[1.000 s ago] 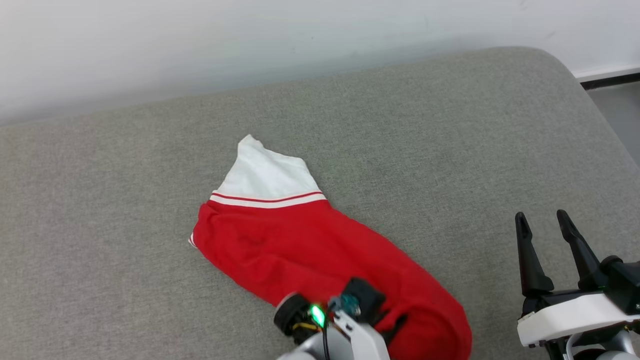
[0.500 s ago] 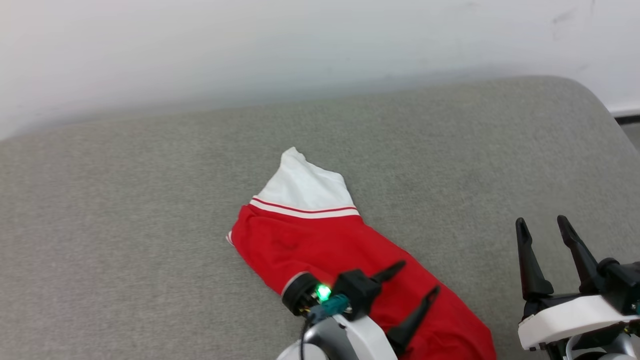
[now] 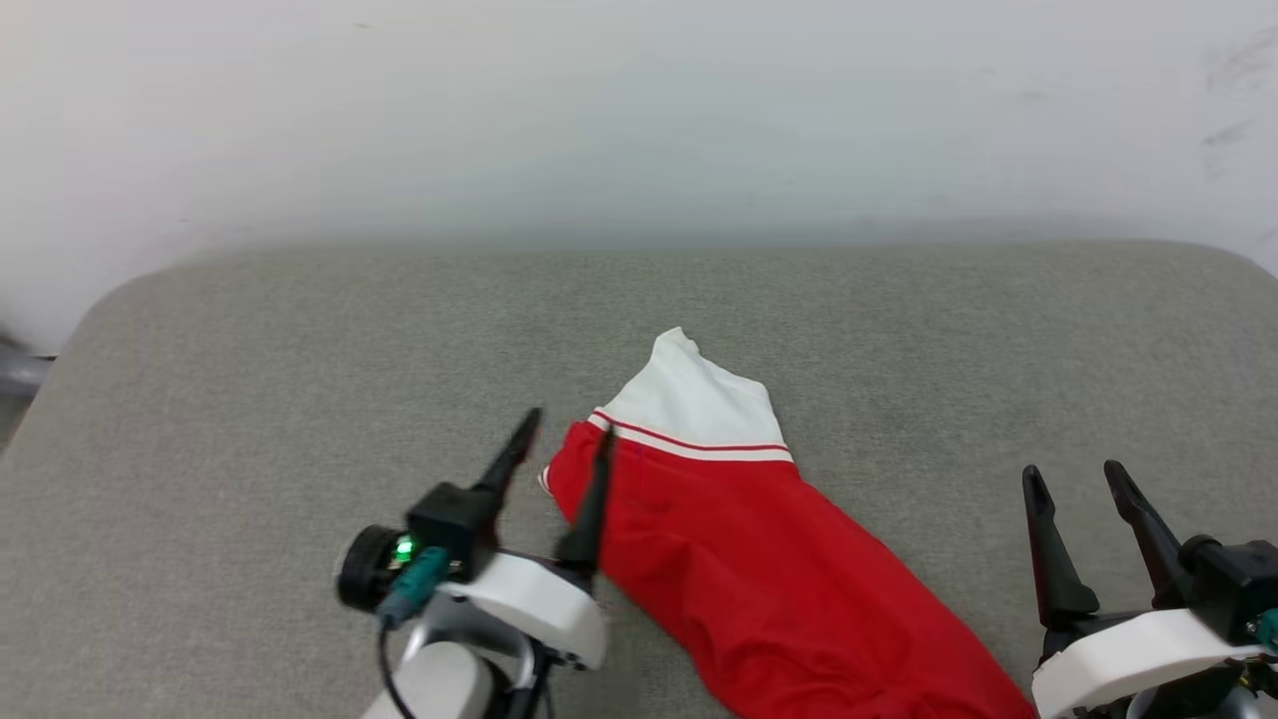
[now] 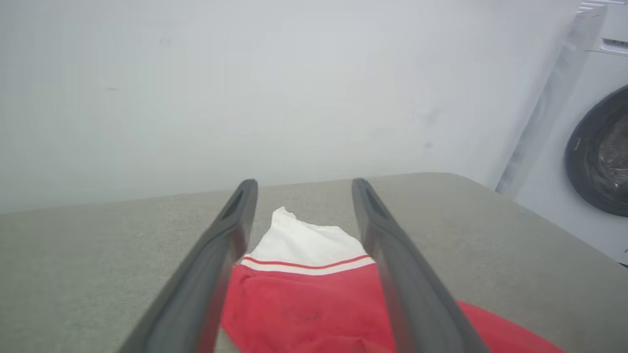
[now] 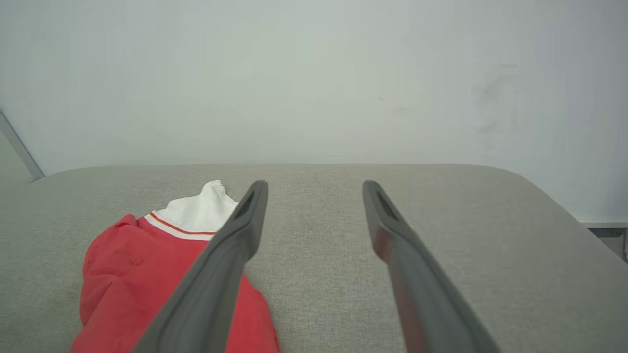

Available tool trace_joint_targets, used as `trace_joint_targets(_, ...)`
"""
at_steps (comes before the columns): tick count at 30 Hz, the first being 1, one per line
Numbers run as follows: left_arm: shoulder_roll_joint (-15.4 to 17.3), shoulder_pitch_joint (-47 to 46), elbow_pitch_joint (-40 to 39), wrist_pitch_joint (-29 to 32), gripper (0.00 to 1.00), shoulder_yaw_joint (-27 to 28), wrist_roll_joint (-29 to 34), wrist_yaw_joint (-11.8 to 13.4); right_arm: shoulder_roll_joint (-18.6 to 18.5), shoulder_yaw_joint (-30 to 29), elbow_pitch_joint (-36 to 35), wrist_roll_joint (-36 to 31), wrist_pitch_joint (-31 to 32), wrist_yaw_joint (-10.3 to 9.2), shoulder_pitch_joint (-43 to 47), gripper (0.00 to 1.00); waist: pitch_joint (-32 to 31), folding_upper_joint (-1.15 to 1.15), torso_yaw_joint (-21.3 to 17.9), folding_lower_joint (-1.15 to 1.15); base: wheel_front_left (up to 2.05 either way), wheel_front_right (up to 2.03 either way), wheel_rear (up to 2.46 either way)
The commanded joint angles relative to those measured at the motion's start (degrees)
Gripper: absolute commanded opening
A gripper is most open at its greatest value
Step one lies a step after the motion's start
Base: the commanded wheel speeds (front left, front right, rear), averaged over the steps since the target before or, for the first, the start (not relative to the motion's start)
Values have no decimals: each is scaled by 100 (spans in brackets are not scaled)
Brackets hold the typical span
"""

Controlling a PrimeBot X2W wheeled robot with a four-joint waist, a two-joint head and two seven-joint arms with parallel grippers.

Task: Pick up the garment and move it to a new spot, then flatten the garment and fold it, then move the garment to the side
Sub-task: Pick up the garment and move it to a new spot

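Note:
The garment is a red jersey lying bunched in a long strip on the grey cushion, its white, red-striped sleeve end pointing away from me. My left gripper hovers open at the garment's near-left edge, nothing between its fingers. The left wrist view looks between those fingers at the garment and its white sleeve end. At the lower right my right gripper stands open and apart from the cloth. In the right wrist view the garment lies left of the open fingers.
A white wall runs behind the cushion. The cushion's rounded corners show at left and right. A white washing machine with a dark round door stands beyond the right end in the left wrist view.
My left gripper has opened, let go of the red cloth and swung left to the garment's edge. The head camera has tilted up and turned left. The right gripper stays open.

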Motion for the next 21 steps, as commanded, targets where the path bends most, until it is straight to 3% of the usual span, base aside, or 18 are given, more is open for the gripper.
trace_joint_targets(1, 63, 82, 1, -40, 100, 80, -30, 42, 12, 10, 5, 4, 12, -6, 48, 100, -16, 0, 70, 0, 0, 0, 0)
trace_joint_targets(8, 581, 435, -26, -57, 100, 689, -169, 304, 13, 34, 39, 29, 34, -6, 102, 100, -66, 0, 225, 0, 0, 0, 0)
trace_joint_targets(21, 1248, 1130, -638, 42, 100, 1159, -550, 178, 12, 9, -101, 7, 202, -6, 228, 100, -227, 0, 274, 0, 0, 0, 0)
